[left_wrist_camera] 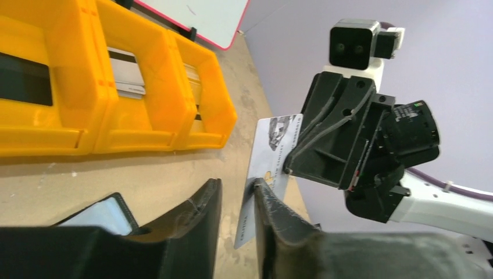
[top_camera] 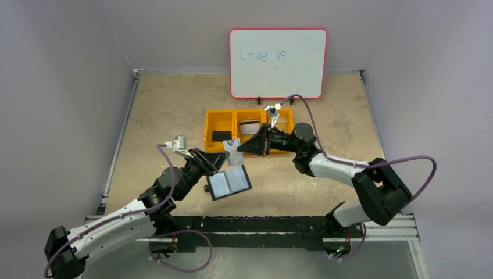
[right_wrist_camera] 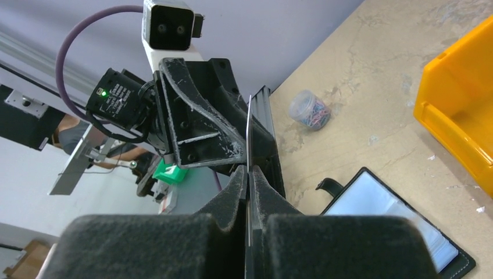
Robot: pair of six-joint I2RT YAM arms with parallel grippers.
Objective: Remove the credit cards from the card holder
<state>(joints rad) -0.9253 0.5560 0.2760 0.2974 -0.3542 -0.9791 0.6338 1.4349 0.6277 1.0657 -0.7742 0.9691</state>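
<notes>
Above the bare table, between the open wallet and the yellow tray, one card hangs in the air with both claws at it. The right claw is clenched on this card. Its own wrist view shows the card edge-on, pinched tight between the two padded fingers with no gap on either side. The left claw meets it from the opposite side and stands released. Its fingers are parted and the card's lower edge sits between them, lying against one finger while the other stands clear of it. The card is pale grey, with a printed picture near its top corner and a small gold patch lower down. It is held on edge, roughly upright.

The wallet lies open and flat on the table just below the two claws, close to the left arm. Its pale clear pockets face up and its snap tab sticks out at one side. Whether more cards sit in its pockets cannot be told.

Behind the claws stands the yellow tray with three compartments. The left compartment holds a small flat black rectangle. The middle one holds a striped card, pale with a dark band. The right one holds a further card, partly hidden by the divider. A whiteboard with blue handwriting leans against the back wall. A small clear jar of coloured clips sits on the table beyond the left claw.
</notes>
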